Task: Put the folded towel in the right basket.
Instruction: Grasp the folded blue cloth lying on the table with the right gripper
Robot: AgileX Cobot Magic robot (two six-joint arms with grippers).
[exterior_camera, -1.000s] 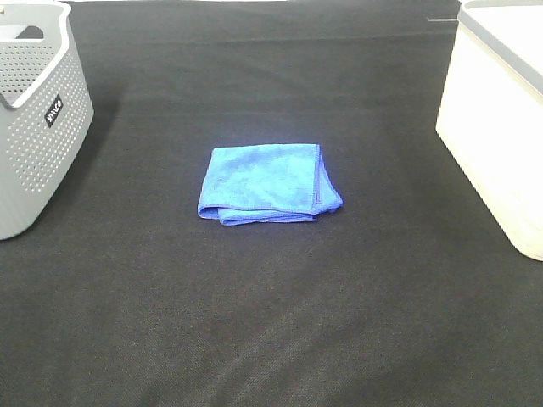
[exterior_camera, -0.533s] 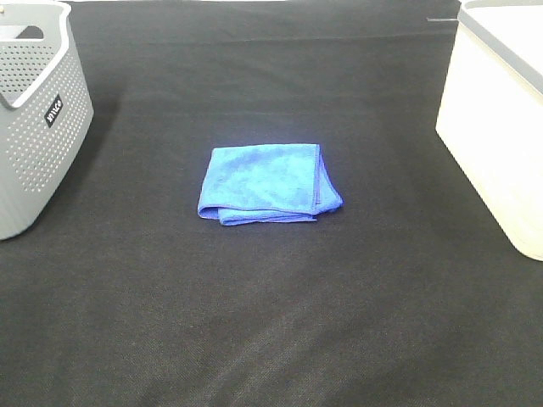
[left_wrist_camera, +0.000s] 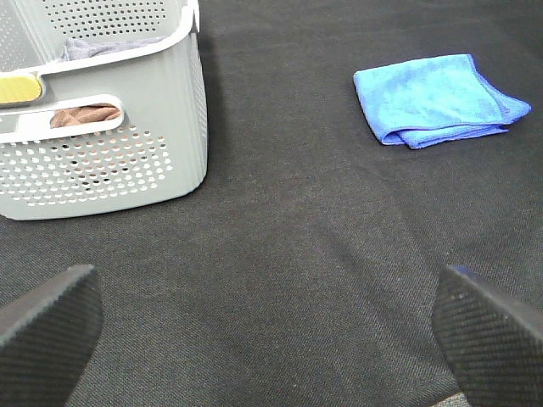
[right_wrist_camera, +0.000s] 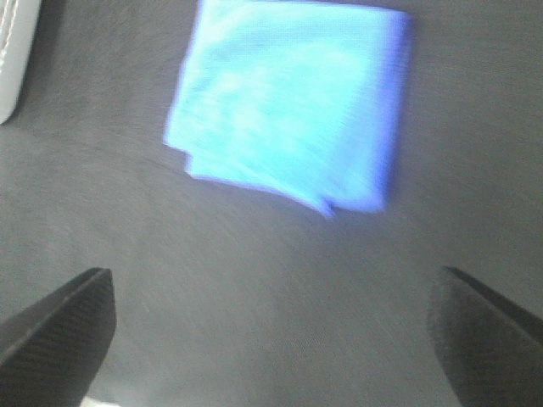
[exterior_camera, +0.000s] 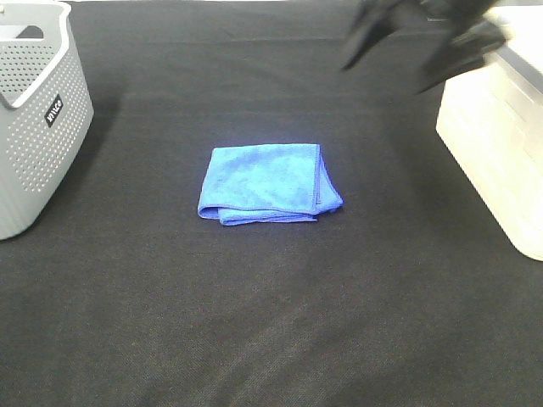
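Note:
The folded blue towel (exterior_camera: 267, 184) lies flat on the black cloth in the middle of the table. It also shows in the left wrist view (left_wrist_camera: 437, 99) and, blurred, in the right wrist view (right_wrist_camera: 288, 102). The right basket (exterior_camera: 501, 144) is cream-white and stands at the right edge. My right gripper (exterior_camera: 409, 49) is open and empty, blurred, high at the back right, beside the basket's far corner and well beyond the towel; its fingers (right_wrist_camera: 59, 331) stand wide apart. My left gripper (left_wrist_camera: 271, 339) is open and empty, far from the towel, and does not show in the exterior view.
A grey perforated basket (exterior_camera: 34, 119) stands at the left edge; in the left wrist view (left_wrist_camera: 110, 161) some cloth shows inside it. A black cloth (exterior_camera: 271, 322) covers the table. A white edge (right_wrist_camera: 13, 51) shows at one side of the right wrist view.
My right gripper has come into the exterior view at the back right, blurred with motion. The towel and both baskets have not moved.

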